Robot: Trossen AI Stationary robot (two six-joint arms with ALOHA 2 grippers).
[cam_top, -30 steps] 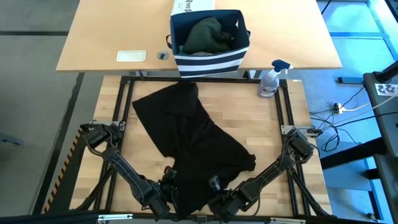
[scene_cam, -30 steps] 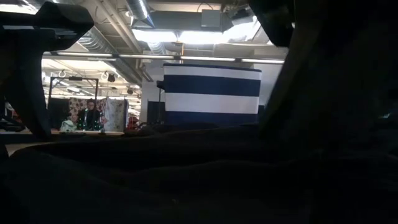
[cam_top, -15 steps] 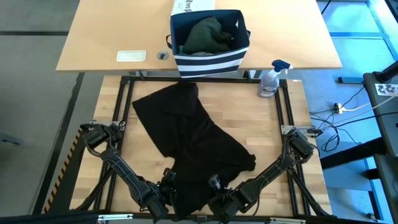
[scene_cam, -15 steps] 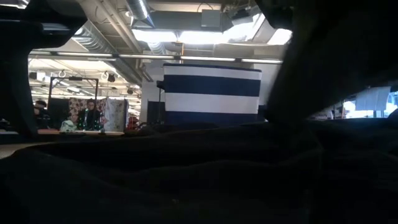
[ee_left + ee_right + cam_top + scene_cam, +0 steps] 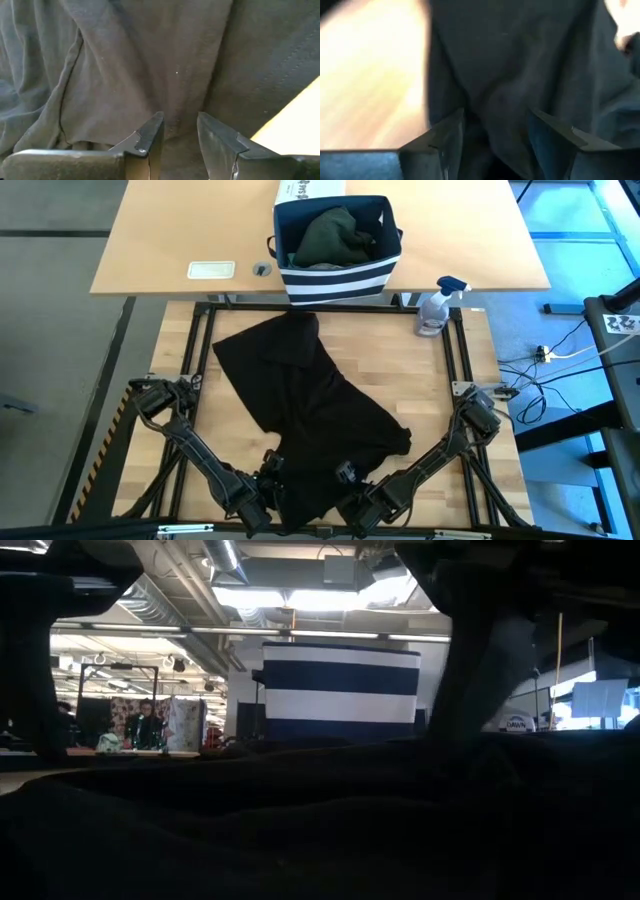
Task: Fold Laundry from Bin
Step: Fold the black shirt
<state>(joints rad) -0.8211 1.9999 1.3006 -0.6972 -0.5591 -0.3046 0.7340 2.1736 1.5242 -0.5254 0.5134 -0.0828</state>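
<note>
Both grippers sit at the worktop's [image 5: 440, 370] near edge: left gripper [image 5: 180, 131] pinches the black garment's [image 5: 300, 410] hem, right gripper [image 5: 492, 131] has jaws parted over it. Beyond stands the bin [image 5: 338, 278], holding a green garment [image 5: 333, 235].

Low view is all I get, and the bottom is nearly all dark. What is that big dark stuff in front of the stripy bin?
Observer: It's a black garment spread out on the wooden table.
Operator: Is anything inside the bin?
Observer: Yes, the bin holds a dark green garment.
Operator: Where are the robot's tools?
Observer: The left tool and the right tool are side by side at the black garment's near edge, and the right one is open over the cloth.
</note>
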